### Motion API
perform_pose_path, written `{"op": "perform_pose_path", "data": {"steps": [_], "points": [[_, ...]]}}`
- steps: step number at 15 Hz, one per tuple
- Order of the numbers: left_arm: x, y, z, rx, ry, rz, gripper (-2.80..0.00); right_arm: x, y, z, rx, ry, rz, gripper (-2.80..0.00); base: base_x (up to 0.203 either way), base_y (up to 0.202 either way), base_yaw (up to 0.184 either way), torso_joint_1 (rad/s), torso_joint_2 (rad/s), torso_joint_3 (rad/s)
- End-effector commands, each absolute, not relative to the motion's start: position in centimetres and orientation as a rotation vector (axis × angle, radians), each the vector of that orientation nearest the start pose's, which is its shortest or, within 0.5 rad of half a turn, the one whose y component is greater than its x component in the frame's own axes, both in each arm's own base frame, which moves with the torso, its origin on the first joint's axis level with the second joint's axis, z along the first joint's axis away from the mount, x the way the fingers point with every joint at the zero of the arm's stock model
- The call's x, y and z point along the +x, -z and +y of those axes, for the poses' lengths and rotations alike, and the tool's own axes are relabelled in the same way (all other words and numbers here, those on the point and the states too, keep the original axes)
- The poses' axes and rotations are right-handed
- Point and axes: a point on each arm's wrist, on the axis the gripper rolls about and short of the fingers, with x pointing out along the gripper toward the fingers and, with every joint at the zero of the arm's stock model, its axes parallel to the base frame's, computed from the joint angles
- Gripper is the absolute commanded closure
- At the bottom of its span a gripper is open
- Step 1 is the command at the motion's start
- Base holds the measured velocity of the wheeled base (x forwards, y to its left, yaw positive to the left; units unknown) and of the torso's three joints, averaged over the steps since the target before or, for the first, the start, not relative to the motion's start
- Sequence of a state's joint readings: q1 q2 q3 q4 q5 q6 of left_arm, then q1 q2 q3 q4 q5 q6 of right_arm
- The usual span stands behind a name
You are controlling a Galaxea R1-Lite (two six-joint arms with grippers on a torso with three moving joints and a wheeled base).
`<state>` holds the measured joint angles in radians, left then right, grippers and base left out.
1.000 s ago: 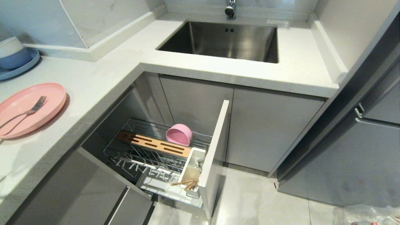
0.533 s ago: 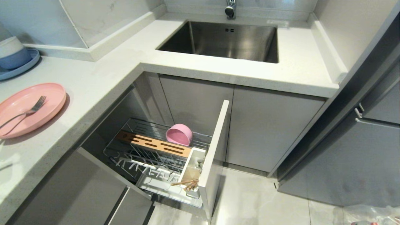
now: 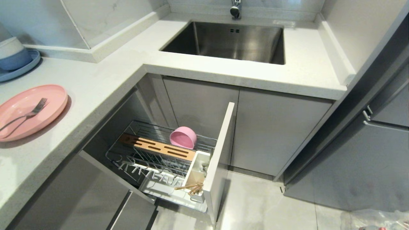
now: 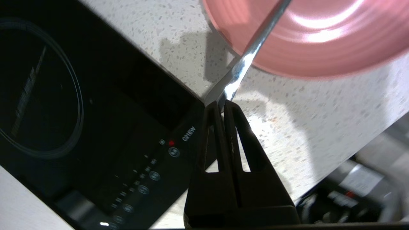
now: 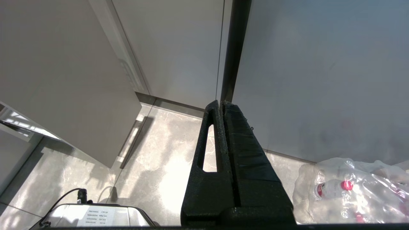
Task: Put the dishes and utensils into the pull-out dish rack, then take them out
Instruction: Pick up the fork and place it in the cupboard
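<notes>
While my left gripper (image 4: 222,103) is shut, empty, near the fork (image 4: 243,64) handle, its tines on the plate (image 3: 30,110), I'd lift it for the rack (image 3: 159,159) cup; right gripper (image 5: 222,103) hangs closed, empty.

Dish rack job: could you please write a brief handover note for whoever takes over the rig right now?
Left gripper: fingers shut, empty, near the handle end of the fork, which lies on the plate on the counter.
Right gripper: shut, parked low by the cabinets.
Done: bowl and chopsticks are in the pulled-out rack.
Left: load fork and plate, then unload everything.
</notes>
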<state>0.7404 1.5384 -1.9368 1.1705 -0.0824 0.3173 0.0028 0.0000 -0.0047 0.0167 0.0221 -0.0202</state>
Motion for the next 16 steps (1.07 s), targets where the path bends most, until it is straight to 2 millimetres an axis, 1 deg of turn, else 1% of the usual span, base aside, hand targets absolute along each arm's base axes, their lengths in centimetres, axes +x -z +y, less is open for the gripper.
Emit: {"op": "perform_pose_path", "data": {"steps": [1,4,8,12,13,16], "points": [[14.8,-36.0,14.0,0.025,-0.463,0.852,0.00,-2.3,-7.5,0.0,-0.021,-0.026,0.012,0.00,0.000,0.000,0.000,0.000,0.00,0.000],[14.5,-35.7,14.6,0.092,-0.333,0.847,0.00,-2.3,-7.5,0.0,-0.021,-0.026,0.012,0.00,0.000,0.000,0.000,0.000,0.00,0.000],[15.5,-35.0,15.4,0.074,-0.177,0.809,0.00,-2.3,-7.5,0.0,-0.021,-0.025,0.012,0.00,0.000,0.000,0.000,0.000,0.00,0.000],[16.6,-34.2,16.5,0.073,-0.161,0.826,0.00,-2.3,-7.5,0.0,-0.021,-0.026,0.012,0.00,0.000,0.000,0.000,0.000,0.00,0.000],[16.9,-34.0,16.9,0.075,-0.158,0.828,-2.80,-2.3,-7.5,0.0,-0.020,-0.025,0.012,0.00,0.000,0.000,0.000,0.000,0.00,0.000],[17.9,-33.4,17.9,0.078,-0.141,0.808,-2.80,-2.3,-7.5,0.0,-0.020,-0.026,0.012,0.00,0.000,0.000,0.000,0.000,0.00,0.000]]}}
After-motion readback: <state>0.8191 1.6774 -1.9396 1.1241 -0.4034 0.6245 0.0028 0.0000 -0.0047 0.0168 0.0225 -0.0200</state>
